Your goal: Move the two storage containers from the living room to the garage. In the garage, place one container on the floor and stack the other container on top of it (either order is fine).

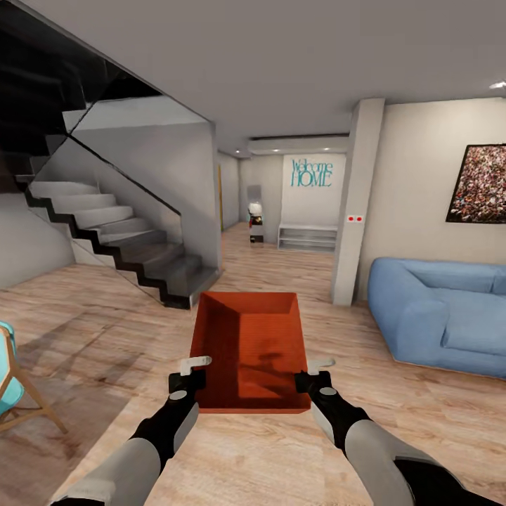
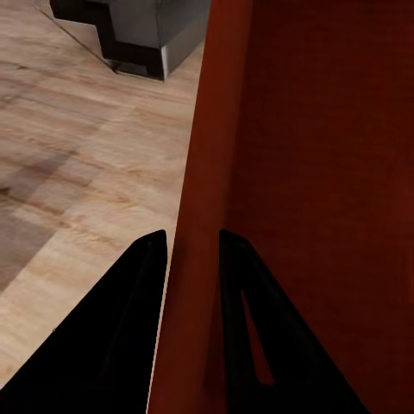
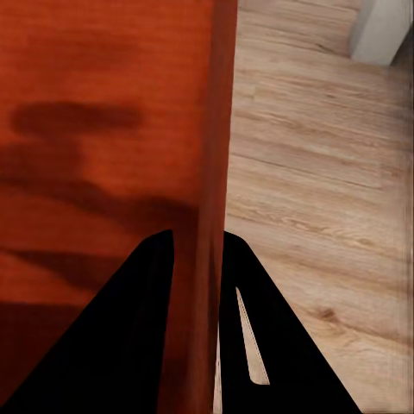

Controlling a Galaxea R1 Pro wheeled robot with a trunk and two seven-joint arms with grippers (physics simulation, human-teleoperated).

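An orange-red storage container (image 1: 253, 351) is held in the air in front of the robot, above the light wood plank floor (image 1: 105, 337) of the living room, its open top facing up and its interior empty. The left gripper (image 1: 191, 372) is clamped on the container's left wall near the close corner; in the left wrist view the two dark fingers (image 2: 138, 302) straddle the wall's rim, one inside and one outside the storage container (image 2: 310, 172). The right gripper (image 1: 315, 374) is clamped likewise on the right wall; in the right wrist view its fingers (image 3: 151, 310) pinch the rim of the storage container (image 3: 103, 129). Ahead to the left stands a staircase (image 1: 119, 239) with a glass balustrade. A blue sofa (image 1: 443, 309) sits to the right, below a framed picture (image 1: 481, 184). Farther back, a wall carries the lettering "Welcome HOME" (image 1: 311, 173) above a low white shelf (image 1: 307, 237). A wooden chair with a turquoise seat (image 1: 14, 379) stands at the left edge.
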